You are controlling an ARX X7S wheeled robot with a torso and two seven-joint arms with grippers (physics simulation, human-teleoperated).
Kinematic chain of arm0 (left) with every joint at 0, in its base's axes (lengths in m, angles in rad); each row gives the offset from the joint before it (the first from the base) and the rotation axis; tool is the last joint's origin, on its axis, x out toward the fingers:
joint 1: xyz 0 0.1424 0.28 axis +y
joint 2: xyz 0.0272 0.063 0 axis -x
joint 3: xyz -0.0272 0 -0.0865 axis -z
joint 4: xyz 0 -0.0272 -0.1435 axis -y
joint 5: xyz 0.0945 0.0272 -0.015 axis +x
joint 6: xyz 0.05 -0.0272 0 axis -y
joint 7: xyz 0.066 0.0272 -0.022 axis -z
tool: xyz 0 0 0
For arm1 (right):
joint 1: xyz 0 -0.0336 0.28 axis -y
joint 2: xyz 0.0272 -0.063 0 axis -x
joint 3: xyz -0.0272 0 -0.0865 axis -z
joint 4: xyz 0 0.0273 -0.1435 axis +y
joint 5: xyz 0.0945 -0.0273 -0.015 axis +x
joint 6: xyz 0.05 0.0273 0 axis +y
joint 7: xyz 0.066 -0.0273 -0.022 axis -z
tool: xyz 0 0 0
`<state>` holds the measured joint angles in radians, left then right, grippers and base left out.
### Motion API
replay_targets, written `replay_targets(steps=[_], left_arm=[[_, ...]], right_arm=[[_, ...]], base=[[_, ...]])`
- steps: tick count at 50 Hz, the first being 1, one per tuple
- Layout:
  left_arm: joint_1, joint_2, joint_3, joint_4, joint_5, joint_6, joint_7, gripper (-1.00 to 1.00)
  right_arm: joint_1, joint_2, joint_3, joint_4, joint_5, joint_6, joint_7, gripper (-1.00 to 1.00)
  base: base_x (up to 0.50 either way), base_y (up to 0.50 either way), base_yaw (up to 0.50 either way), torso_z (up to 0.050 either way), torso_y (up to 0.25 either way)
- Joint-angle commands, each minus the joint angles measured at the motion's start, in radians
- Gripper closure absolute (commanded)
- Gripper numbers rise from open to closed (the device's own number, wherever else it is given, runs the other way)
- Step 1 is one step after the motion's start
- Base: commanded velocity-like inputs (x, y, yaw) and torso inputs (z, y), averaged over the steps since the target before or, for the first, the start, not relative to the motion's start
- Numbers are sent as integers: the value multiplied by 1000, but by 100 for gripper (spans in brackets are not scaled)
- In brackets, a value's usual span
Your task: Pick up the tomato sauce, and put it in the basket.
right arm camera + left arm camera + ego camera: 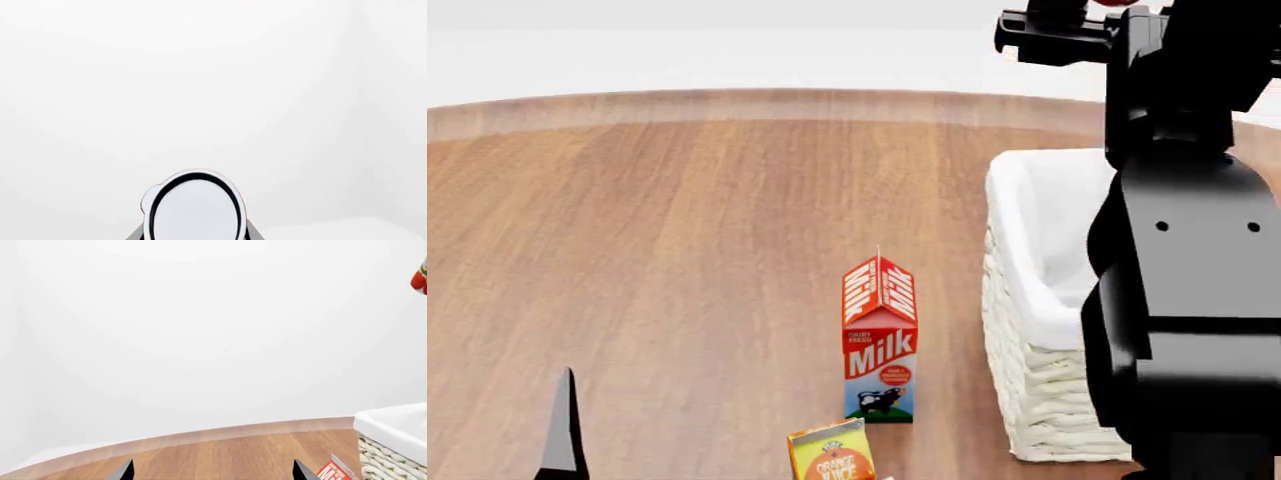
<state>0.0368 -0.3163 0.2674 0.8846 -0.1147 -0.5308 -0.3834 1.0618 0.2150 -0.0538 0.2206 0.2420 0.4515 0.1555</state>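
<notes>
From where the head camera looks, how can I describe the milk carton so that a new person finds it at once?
Start at the big white wicker basket on the wooden floor. Just beside its woven wall, on the robot's left, stands the milk carton, upright and not touching the basket. It is taller than the yellow orange juice carton in front of it, with a red gabled top, the word Milk and a small cow.

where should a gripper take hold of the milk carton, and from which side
Probably the straight body just below the gable, fingers on two opposite flat walls. The milk carton stands upright, with the basket on its right and the orange juice carton close in front, so come from the open left.
</notes>
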Motion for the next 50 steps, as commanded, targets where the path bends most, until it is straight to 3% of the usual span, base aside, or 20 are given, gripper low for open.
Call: replay_targets(steps=[1, 7, 9, 11, 12, 26, 40, 50], left_arm=[[-1, -2, 3, -5, -5, 4, -5, -100], [-2, -4, 1, -6, -9, 6, -7, -100], [-2, -5, 2, -6, -9, 6, -8, -100], [-2, -6, 4, -8, -8, 7, -9, -100], [-2, -6, 5, -8, -8, 7, -10, -100], [-8, -13, 5, -9, -9, 5, -17, -100], [-9, -16, 9, -7, -13, 4, -23, -100], [-8, -19, 16, -14, -12, 11, -27, -100]], right_arm=[[162, -14, -35, 243, -62, -18, 3, 100], [257, -22, -40, 460, -86, -94, 12, 100], [327, -30, -50, 639, -103, -181, 0, 100], [498, -50, -68, 939, -135, -430, -26, 100], [500, -51, -66, 1087, -137, -433, -27, 100], [452, -39, -22, 1088, -231, -319, -6, 100], [423, -43, -93, 1088, -256, -156, -50, 100], [367, -43, -82, 1088, -237, -134, -39, 100]], base=[[0, 0, 0, 0, 0], [0, 0, 0, 0, 0], [0, 0, 0, 0, 0], [0, 0, 0, 0, 5], [0, 0, 0, 0, 0], [0, 0, 0, 0, 0], [0, 0, 0, 0, 0], [0, 0, 0, 0, 1]])
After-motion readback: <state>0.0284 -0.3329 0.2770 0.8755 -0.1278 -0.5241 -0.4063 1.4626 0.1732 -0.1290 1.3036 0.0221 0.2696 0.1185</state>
